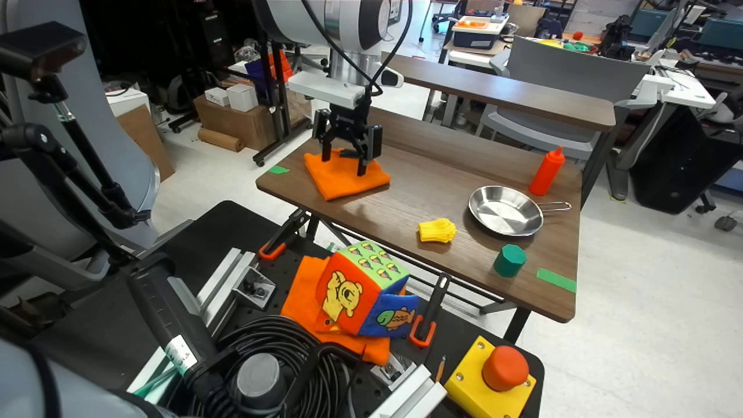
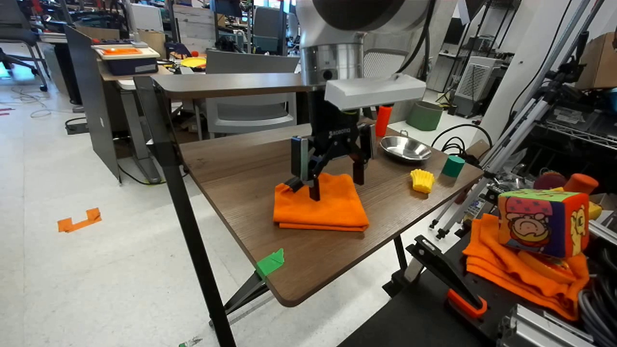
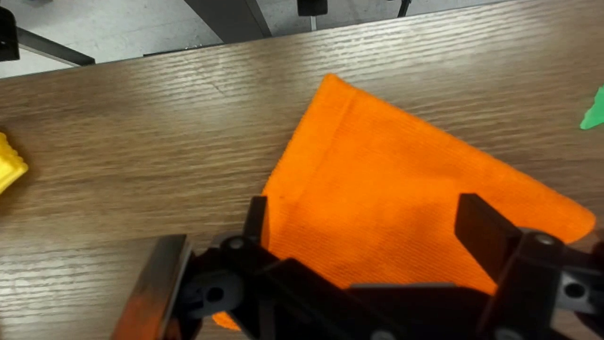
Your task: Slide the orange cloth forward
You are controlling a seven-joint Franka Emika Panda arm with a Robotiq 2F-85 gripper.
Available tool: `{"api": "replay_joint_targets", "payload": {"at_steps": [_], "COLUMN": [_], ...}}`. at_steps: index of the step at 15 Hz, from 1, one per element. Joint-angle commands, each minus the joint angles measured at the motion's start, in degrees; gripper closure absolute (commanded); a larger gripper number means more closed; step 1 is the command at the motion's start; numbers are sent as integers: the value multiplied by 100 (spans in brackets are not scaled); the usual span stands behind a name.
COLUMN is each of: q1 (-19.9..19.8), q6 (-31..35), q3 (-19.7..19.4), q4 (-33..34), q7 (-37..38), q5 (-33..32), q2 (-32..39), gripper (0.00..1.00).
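The orange cloth point(image 1: 342, 184) lies flat and folded on the brown table near its end, and it shows in both exterior views point(image 2: 323, 212). In the wrist view the cloth point(image 3: 387, 160) fills the middle, with one corner pointing up toward the table edge. My gripper point(image 1: 343, 163) is over the cloth and points down; it also shows in an exterior view point(image 2: 336, 186). In the wrist view its fingers point(image 3: 363, 203) are wide apart with nothing but cloth surface seen below them. Whether the fingertips touch the cloth I cannot tell. The gripper body hides part of the cloth.
On the same table are a yellow object point(image 1: 437, 230), a metal pan point(image 1: 505, 210), a green block point(image 1: 509, 260) and a red bottle point(image 1: 547, 171). Green tape point(image 2: 270, 262) marks a table corner. A printed cube point(image 1: 365, 290) sits on another orange cloth on the black cart.
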Motion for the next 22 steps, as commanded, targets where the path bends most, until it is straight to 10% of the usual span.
{"api": "replay_joint_targets", "payload": {"at_steps": [1, 22], "q1": [278, 291], "q6": [30, -2185], "q3": [-161, -1213], "q4": [453, 5565], "q7": [21, 790], "q5": [110, 141], "q2": [448, 3450], "gripper": [0, 0]}}
